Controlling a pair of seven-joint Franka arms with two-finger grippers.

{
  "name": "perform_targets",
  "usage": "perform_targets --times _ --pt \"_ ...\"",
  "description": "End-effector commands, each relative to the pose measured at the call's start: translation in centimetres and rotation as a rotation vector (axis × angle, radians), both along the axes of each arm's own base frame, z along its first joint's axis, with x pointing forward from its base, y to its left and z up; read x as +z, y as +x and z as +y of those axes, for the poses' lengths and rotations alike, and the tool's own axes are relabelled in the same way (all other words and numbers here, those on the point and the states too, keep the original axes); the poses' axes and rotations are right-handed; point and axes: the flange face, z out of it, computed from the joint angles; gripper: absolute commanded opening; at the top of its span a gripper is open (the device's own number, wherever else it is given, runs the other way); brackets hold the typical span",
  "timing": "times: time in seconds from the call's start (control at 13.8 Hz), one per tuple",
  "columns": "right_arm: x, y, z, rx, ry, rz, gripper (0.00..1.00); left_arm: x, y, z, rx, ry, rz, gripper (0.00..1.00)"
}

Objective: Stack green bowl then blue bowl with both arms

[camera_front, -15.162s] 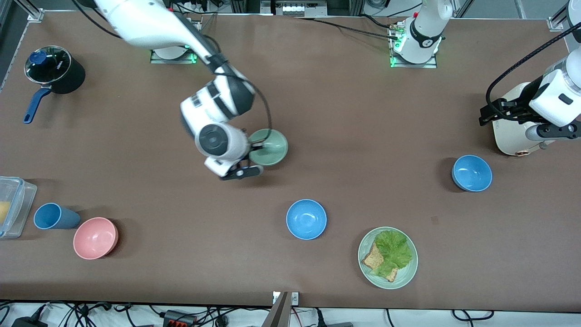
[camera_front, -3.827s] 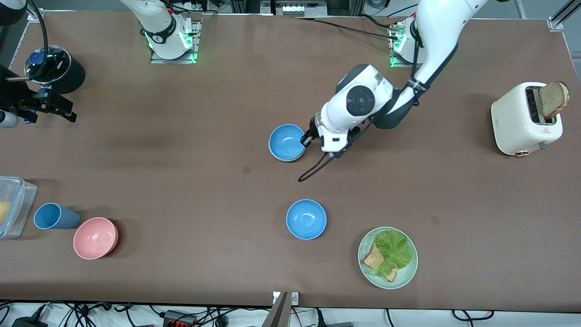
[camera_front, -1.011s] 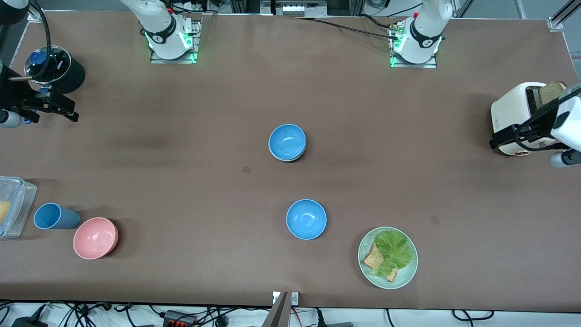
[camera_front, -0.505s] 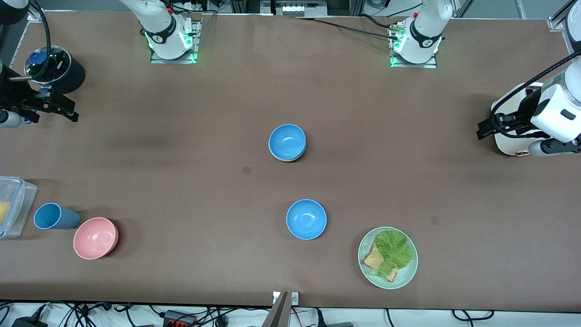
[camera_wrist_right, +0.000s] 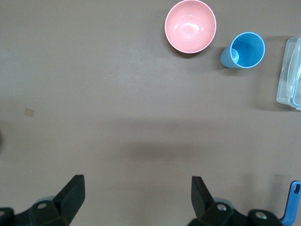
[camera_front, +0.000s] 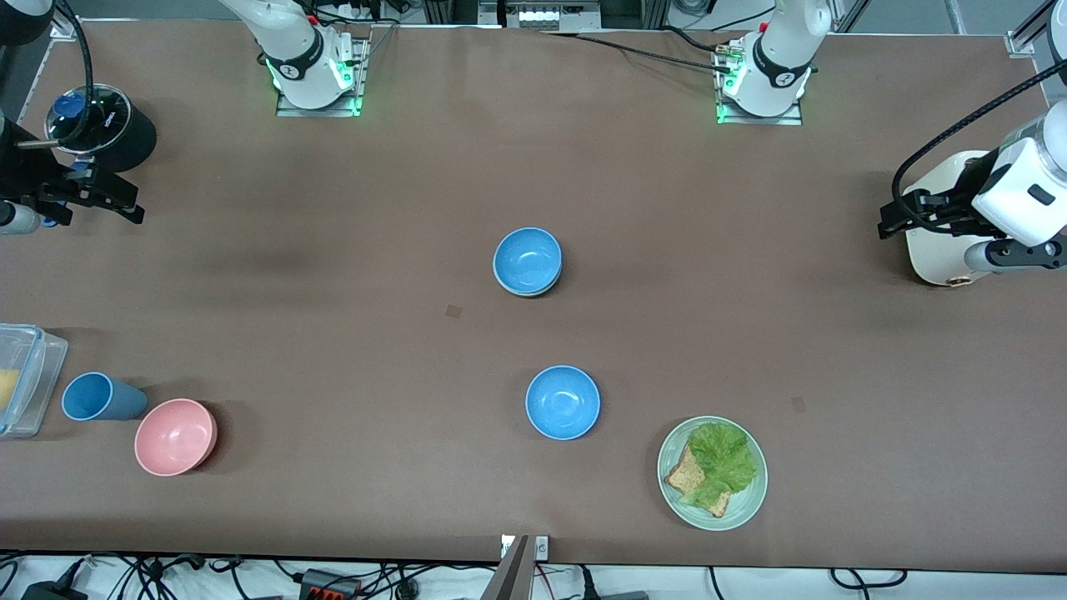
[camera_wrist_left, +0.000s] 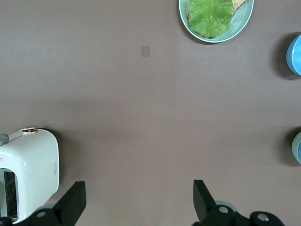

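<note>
One blue bowl sits nested in the green bowl at the middle of the table; only a thin pale rim of the green bowl shows under it. A second blue bowl stands alone, nearer to the front camera. My left gripper hangs open and empty over the table beside the toaster. At the other end my right gripper waits open and empty over bare table next to the black pot.
A white toaster stands at the left arm's end. A pale green plate with lettuce and toast lies near the front edge. At the right arm's end are a black pot, pink bowl, blue cup and clear container.
The left arm's hand is in nearly the same place beside the toaster. The green bowl, the blue bowl now in it and the right arm have moved.
</note>
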Motion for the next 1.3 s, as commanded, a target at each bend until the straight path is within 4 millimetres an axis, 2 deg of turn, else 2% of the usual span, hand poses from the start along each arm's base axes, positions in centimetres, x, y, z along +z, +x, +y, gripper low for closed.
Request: perform_targets --times 0.0,0.51,1.23 --pt "0.52 -0.06 0.06 -0.007 -0.001 0.004 1.00 0.45 -0.52 -0.24 -0.031 0.006 -0.007 1.00" --pt "0.45 -0.06 0.15 -0.004 -0.001 0.006 1.00 -0.13 0.10 -0.31 -0.020 -0.001 -0.001 1.00" --pt "0.30 0.04 -0.03 -0.009 -0.001 0.006 1.00 -0.29 -0.05 -0.43 -0.019 -0.011 0.013 1.00"
